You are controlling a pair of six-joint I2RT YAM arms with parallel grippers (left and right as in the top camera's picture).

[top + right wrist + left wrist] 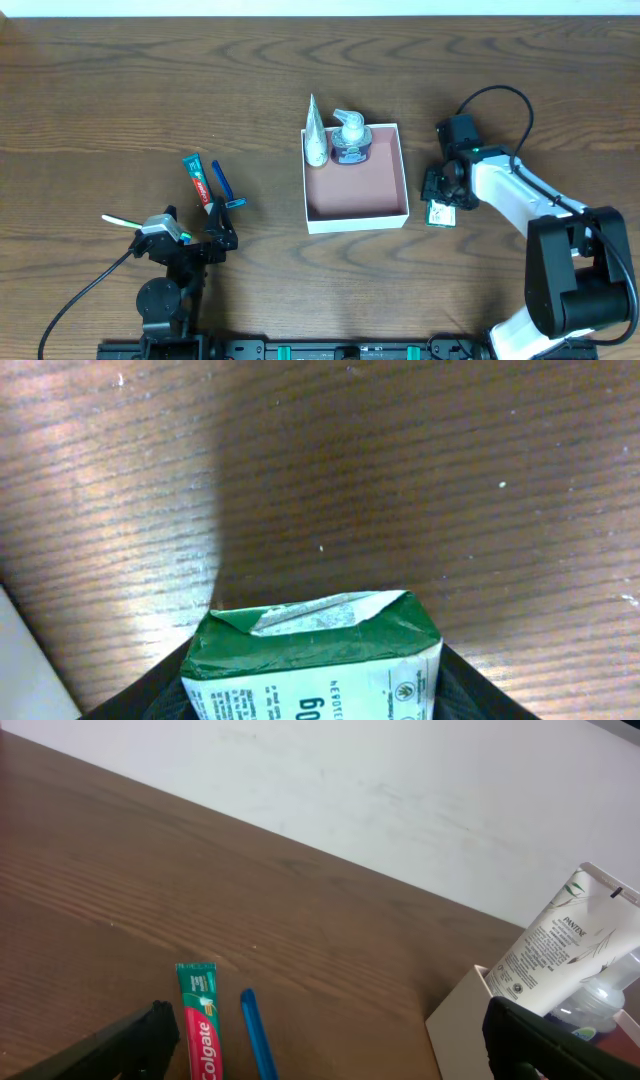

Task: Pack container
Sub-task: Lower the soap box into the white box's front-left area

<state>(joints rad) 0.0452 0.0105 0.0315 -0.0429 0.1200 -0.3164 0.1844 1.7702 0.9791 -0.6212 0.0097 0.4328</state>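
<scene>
Gripping the green box (pixel 312 660) in my right end effector (pixel 440 198), I think it needs lifting into the container (pixel 355 222) next; left end effector (pixel 215 236) is open

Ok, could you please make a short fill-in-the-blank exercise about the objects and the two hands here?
1. The container holds ___ items: a Pantene tube and a pump bottle.
2. The right hand grips a small box that is white and ___.
3. The left hand is wide ___ and holds nothing.
Missing words: two, green, open.
</scene>
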